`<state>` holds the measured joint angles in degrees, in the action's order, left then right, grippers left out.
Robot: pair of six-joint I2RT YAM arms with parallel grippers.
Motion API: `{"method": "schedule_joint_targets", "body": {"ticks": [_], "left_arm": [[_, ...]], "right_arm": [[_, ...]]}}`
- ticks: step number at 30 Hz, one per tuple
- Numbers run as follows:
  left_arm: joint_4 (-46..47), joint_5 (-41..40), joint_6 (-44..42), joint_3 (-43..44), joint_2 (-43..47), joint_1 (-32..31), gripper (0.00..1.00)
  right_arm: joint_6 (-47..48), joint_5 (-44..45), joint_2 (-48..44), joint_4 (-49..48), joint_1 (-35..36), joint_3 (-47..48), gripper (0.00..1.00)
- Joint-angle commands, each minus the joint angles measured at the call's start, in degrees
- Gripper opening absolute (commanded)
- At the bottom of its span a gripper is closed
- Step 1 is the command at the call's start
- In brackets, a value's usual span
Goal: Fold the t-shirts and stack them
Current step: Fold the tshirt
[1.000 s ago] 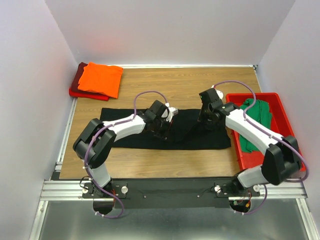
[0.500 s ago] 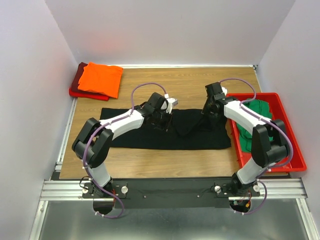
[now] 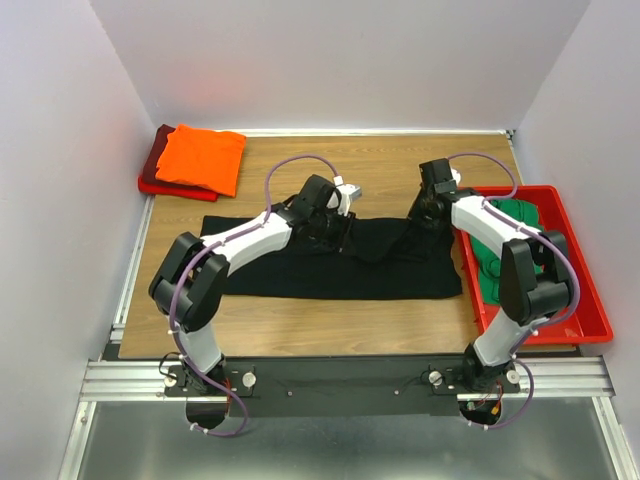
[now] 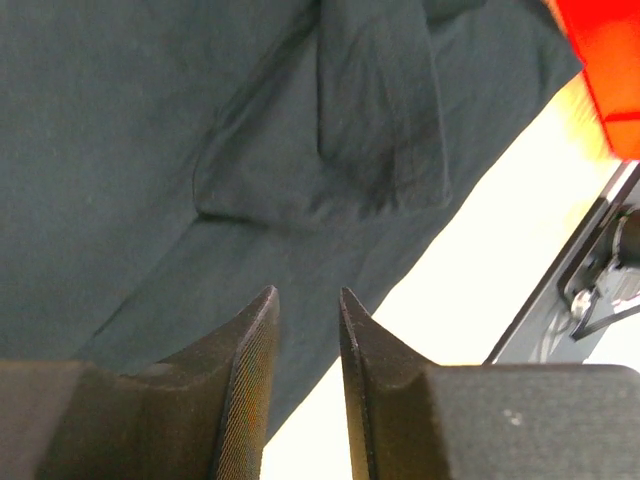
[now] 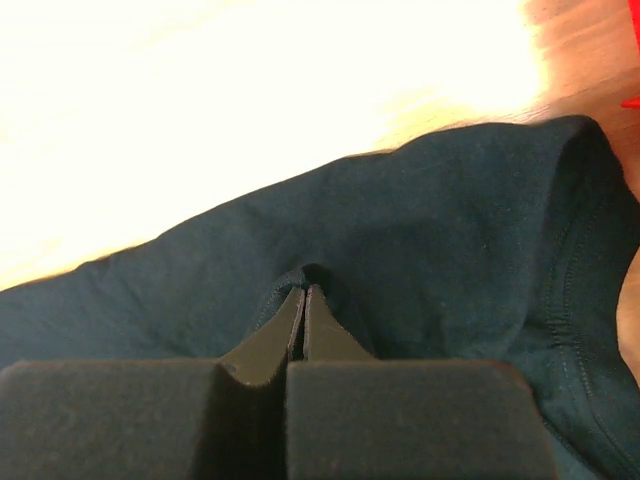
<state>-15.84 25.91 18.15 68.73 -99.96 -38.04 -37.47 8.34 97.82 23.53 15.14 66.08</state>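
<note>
The black t-shirt (image 3: 300, 272) lies spread across the wooden table (image 3: 370, 165), with its middle bunched up. My right gripper (image 3: 422, 218) is at the shirt's far right edge, shut on a pinched fold of the black cloth (image 5: 450, 230). My left gripper (image 3: 335, 228) hovers over the shirt's middle, toward its near edge. Its jaws are a little open with nothing between them, above the black cloth (image 4: 150, 150). The orange t-shirt (image 3: 200, 158) lies folded on the dark red t-shirt (image 3: 152, 172) at the back left. The green t-shirt (image 3: 522, 214) sits in the bin.
A red plastic bin (image 3: 575, 275) stands along the table's right side, next to my right arm. Grey walls close in the left, back and right. A metal rail (image 3: 330, 375) runs along the near edge by the arm bases.
My left gripper has opened, let go of the black cloth and moved toward the back. My right gripper has carried its fold of cloth toward the far right edge.
</note>
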Motion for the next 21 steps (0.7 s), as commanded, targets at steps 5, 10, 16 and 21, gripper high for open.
{"method": "schedule_joint_targets", "body": {"ticks": [5, 10, 16, 21], "left_arm": [[2.83, 1.69, 0.57, 2.81, -1.99, -2.03, 0.46], [3.18, -0.68, -0.66, 4.48, -3.22, -3.88, 0.46], [3.53, -0.87, 0.74, 4.13, -3.84, -3.97, 0.46], [2.30, -0.07, 0.75, 2.03, -4.01, -4.06, 0.46]], "right_arm": [[0.38, -3.41, -5.79, -1.47, -0.37, -2.62, 0.01], [1.08, -6.92, -8.78, -1.47, -0.28, -4.99, 0.00], [0.74, -10.10, -18.08, -0.51, 0.95, -10.62, 0.00], [0.21, -10.62, -23.90, 3.18, 1.65, -14.14, 0.00]]}}
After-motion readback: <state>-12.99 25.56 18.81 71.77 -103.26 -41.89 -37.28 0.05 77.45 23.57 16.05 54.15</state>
